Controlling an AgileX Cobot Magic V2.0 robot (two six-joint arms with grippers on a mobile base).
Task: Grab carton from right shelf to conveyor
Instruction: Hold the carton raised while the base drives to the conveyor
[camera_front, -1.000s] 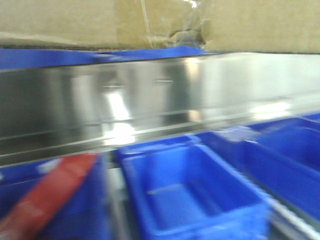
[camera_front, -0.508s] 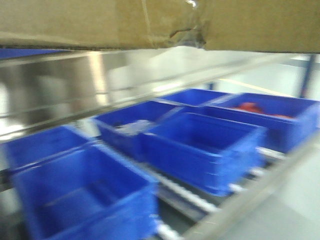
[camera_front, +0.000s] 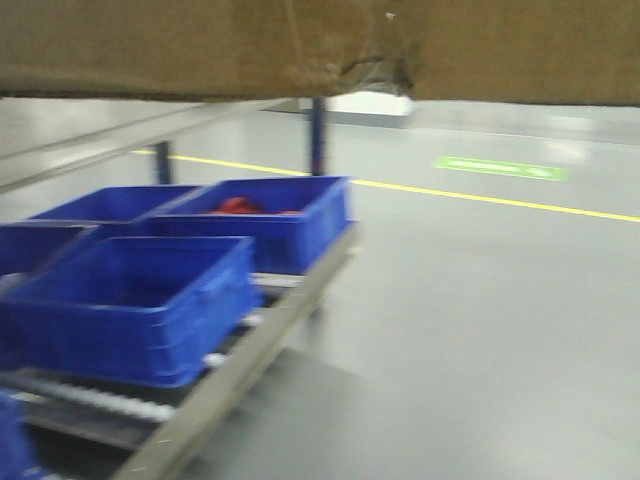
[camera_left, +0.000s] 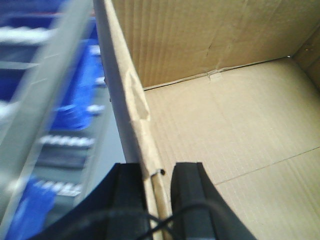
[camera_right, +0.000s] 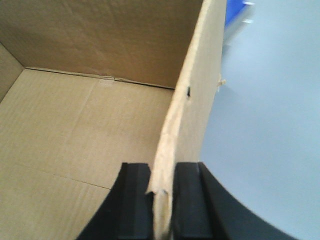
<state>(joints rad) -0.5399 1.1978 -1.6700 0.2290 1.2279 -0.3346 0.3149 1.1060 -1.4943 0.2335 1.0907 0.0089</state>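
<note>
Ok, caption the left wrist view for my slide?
Left gripper clamped on the carton wall, blue bins blurred outside.

Front view motion-smeared; blue bins soft-edged. Even light on floor, pale sheen far back. Dim, shadowed carton face. Wrist views brighter, cardboard crisp mid-frame, backgrounds streaked.

Front view: carton spans the whole top edge, above everything else. Lower left, roller rack runs back from the camera. Near bin sits on it in front, far bin behind, with small items inside the far one. Floor lies right of the rack, and a floor line crosses it farther back.

Wrist views: left gripper straddles the carton's left wall, one finger outside, one inside. Right gripper straddles the right wall likewise, floor beyond it.
</note>
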